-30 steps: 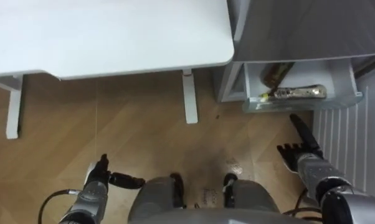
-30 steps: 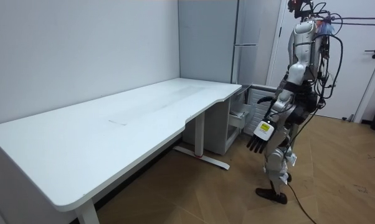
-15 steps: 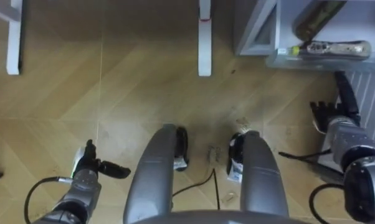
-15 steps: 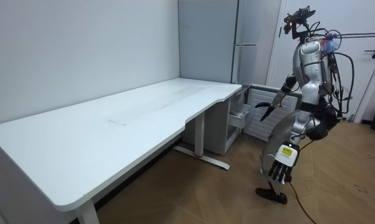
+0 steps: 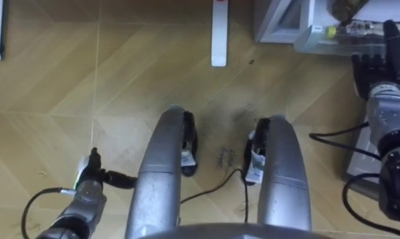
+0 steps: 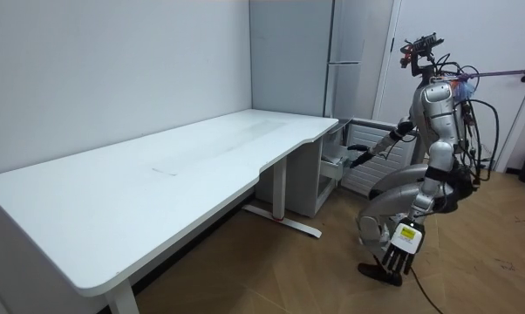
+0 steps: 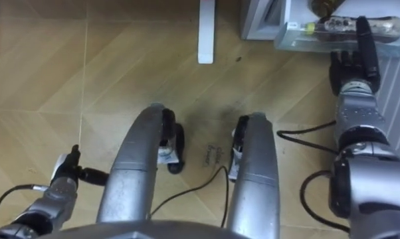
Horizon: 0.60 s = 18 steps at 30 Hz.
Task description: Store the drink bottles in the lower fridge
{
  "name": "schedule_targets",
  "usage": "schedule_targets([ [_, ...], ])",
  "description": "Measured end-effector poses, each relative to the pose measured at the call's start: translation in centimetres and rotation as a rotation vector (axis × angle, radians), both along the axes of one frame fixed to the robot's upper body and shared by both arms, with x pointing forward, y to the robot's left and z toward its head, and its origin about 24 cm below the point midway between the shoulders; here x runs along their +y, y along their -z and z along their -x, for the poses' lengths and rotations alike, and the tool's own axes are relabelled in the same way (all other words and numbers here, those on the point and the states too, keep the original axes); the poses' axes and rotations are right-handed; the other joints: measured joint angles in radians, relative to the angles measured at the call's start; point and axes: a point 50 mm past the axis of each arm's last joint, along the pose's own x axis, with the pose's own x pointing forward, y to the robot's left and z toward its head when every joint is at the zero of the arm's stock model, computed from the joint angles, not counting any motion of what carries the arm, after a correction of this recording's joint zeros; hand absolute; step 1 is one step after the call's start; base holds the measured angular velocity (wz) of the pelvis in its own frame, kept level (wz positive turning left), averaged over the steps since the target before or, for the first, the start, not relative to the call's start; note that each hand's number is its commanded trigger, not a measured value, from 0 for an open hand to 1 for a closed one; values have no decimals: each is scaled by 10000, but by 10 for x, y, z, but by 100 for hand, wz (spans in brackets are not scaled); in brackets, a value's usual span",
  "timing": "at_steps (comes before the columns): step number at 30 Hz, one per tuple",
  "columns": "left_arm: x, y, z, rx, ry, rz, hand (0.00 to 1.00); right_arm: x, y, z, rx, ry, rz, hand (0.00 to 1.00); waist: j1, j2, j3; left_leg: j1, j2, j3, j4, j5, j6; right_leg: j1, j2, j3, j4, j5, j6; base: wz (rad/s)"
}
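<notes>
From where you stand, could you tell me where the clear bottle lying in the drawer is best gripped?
Probably round its body, from above: the clear bottle lies on its side along the front wall of the drawer, cap toward your left, so only its top is free. Your right hand, fingers straight, is nearest.

No readable text, labels or numbers

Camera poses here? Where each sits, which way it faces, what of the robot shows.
Left eye view: on the head, facing down at the wooden floor; bent legs, left hand, right hand at the clear fridge drawer.
Right eye view: beside it, same look, same parts.
Room view: off in the room, facing the white desk and grey fridge; whole crouched robot.
Shared: right hand at the drawer.
</notes>
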Motion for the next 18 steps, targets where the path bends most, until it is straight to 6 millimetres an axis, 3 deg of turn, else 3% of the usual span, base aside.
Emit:
schedule_targets([
  [9, 16, -3, 10, 173, -84, 170, 0, -2, -3, -1, 70, -167, 380, 0, 37, -89, 13, -351, -42, -74, 587, -89, 48, -337, -171, 7, 634, -191, -78, 2],
  [11, 21, -4, 20, 231, -48, 52, 0, -3, -5, -2, 88, -309, 551, 0, 20, -215, 6, -416, -47, 40, 599, -111, 91, -499, -322, 113, 746, -195, -85, 0],
  [18, 21, -2, 44, 565, -51, 255, 0, -8, -8, -1, 421, -332, 812, 0, 28, -245, 13, -485, -190, 45, 763, -118, 108, -558, -622, 70, 986, -278, -120, 7],
])
